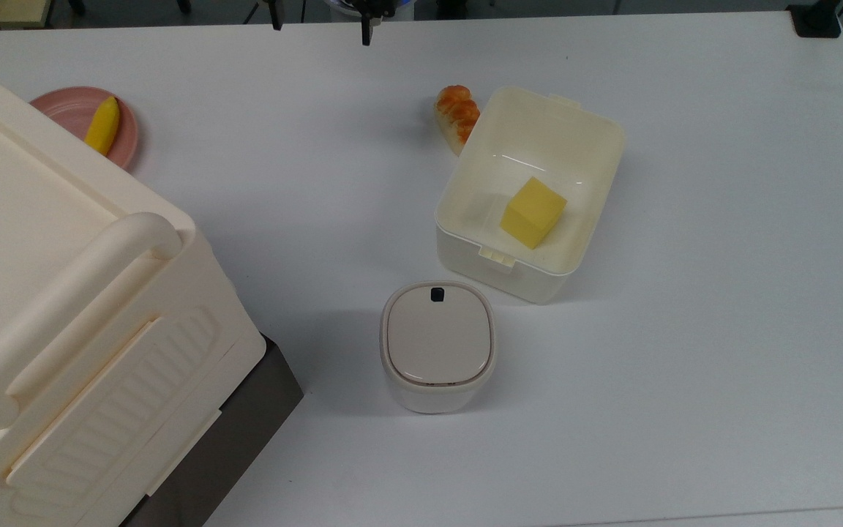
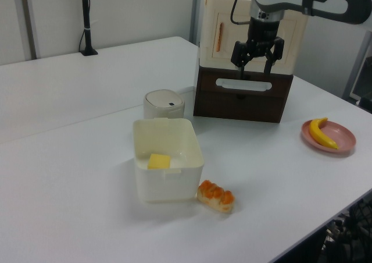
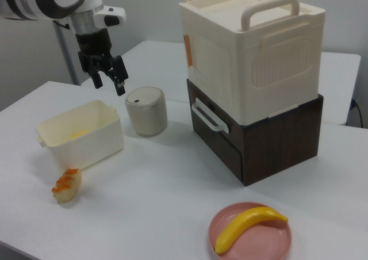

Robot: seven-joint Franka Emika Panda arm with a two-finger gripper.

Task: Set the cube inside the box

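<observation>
The yellow cube lies on the floor of the off-white box, near the wall with the latch tab. In the left view the cube sits low inside the box. A yellow patch shows over the box's rim in the right view. My gripper hangs open and empty at the top view's top edge, well away from the box. In the left view the gripper is high above the table, in front of the cream case. Both spread fingers of the gripper point down in the right view.
A small bin with a beige lid stands beside the box. A bread piece lies against the box's left side in the top view. A large cream case sits on a dark drawer unit. A pink plate holds a banana piece.
</observation>
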